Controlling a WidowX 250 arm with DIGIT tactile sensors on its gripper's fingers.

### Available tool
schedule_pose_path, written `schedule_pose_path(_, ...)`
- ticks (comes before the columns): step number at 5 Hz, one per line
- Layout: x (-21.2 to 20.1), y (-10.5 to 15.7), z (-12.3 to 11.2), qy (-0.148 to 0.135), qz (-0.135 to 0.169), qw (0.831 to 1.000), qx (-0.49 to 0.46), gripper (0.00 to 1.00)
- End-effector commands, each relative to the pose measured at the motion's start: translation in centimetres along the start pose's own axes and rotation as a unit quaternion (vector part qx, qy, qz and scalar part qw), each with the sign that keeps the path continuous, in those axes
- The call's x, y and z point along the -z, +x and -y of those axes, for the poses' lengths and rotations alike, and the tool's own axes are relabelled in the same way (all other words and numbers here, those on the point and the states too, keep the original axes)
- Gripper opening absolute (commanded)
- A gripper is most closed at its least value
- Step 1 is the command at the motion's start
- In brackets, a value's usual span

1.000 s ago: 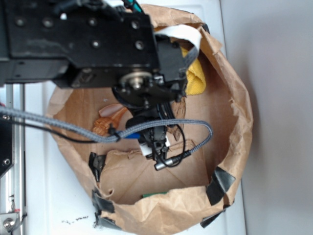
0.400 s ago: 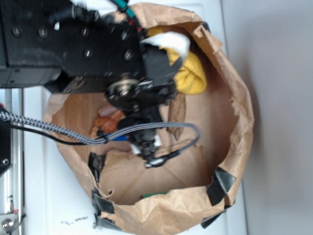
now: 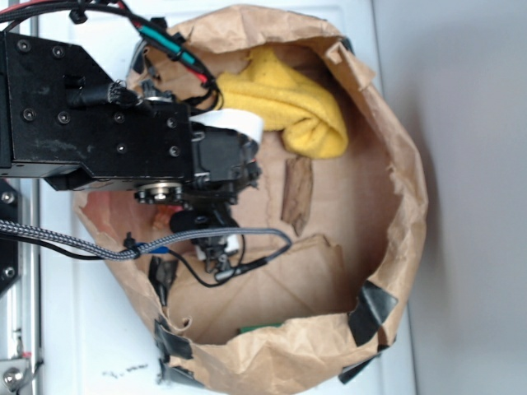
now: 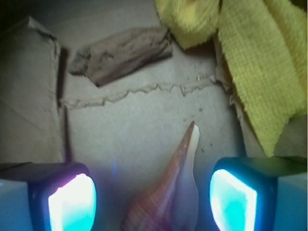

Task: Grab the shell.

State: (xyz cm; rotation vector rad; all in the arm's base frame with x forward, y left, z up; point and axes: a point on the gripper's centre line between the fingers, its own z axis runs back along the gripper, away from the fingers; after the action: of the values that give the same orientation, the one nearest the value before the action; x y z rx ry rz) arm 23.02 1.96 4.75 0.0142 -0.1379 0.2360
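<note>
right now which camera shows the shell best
The wrist view: the shell lies in plain sight between the open pincer fingers, pointed tip toward the yellow cloth. In the exterior view the arm hides it.

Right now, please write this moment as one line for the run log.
claw: open | shell: between fingers, not gripped | bark: beyond, untouched | yellow cloth: top right

Even daylight is washing the exterior view — the white table (image 3: 387,49) is glaring. In the wrist view the fingertips (image 4: 72,202) are glowing cyan, overexposed and blurred — the far left corner is sinking into shadow.
</note>
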Motion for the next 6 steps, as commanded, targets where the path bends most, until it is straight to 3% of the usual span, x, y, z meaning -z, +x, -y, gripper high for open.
schedule_pose_path(1, 2.4, 0.3, 0.0, 0.012, 0.013, 1.0, 0.01, 1.0)
schedule_pose_path(2, 3.2, -0.1, 0.2, 0.025, 0.035, 0.999, 0.003, 0.34)
schedule_pose_path(3, 2.7, 0.2, -0.1, 0.028, 0.046, 0.998, -0.017, 0.0)
schedule_pose_path(6, 1.4, 0.8, -0.3, 0.02, 0.073, 0.996, -0.039, 0.0)
